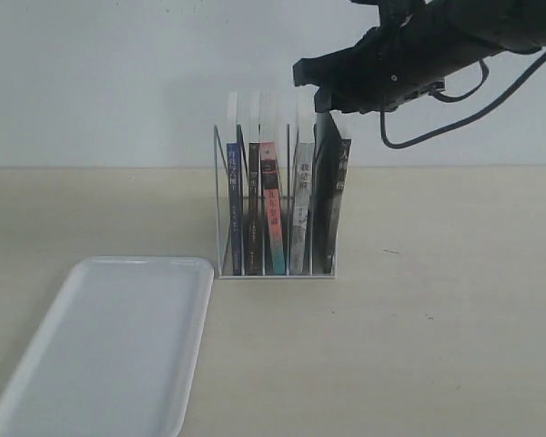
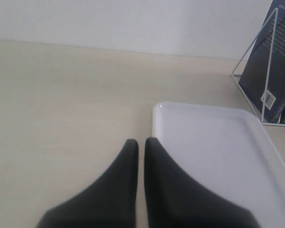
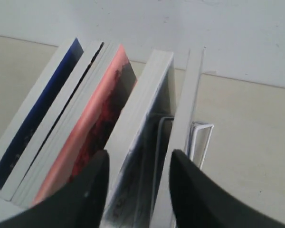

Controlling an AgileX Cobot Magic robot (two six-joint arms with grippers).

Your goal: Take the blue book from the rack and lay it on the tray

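Pale bench (image 1: pixel 437 319), rack (image 1: pixel 217 209) mid-scene: my right pincer (image 3: pixel 138 156) hangs spread over the right-hand books (image 1: pixel 302 205); I'd slide it left and straddle the blue book (image 1: pixel 233 209) squarely.

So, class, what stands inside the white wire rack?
Five upright books fill the rack: the blue book at the left end, then a dark-spined book, a pink-and-teal book, a pale book and a black-covered book. Their covers hide each other; the right gripper covers the rightmost tops.
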